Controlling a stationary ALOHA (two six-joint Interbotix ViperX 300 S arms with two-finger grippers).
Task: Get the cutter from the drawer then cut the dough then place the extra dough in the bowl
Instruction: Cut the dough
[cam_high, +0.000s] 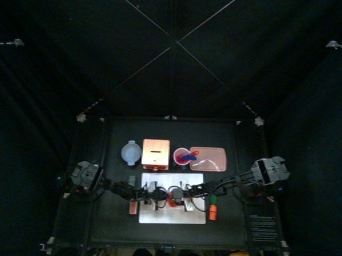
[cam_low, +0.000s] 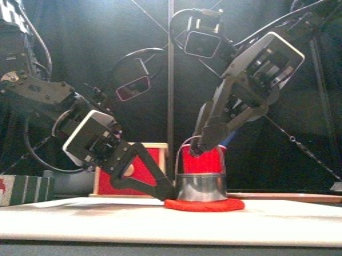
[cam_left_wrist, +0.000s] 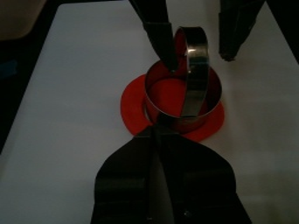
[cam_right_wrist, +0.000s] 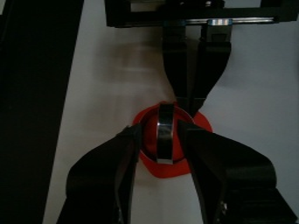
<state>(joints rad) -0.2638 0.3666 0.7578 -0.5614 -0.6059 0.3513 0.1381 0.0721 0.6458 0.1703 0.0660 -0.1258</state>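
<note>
cutter (cam_low: 201, 186) stands on red dough (cam_low: 205, 206) mid white cutting board (cam_left_wrist: 82, 79); right end effector (cam_right_wrist: 167, 131) pinches its wire handle from 12 o'clock; left end effector (cam_left_wrist: 156, 140), closed, touches its 9 o'clock side.

The right hand (cam_right_wrist: 170, 131) clasps the metal cutter (cam_right_wrist: 166, 145) standing on red dough (cam_right_wrist: 174, 171) (white board (cam_right_wrist: 260, 114) beneath).

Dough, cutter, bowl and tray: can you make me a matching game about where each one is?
1. dough
2. cutter
3. bowl
4. pink tray

A. standing on the dough
B. behind the white board, left of the wooden box
C. flat on the white board
D. behind the white board, right of the wooden box

Pairs: 1-C, 2-A, 3-B, 4-D
</note>
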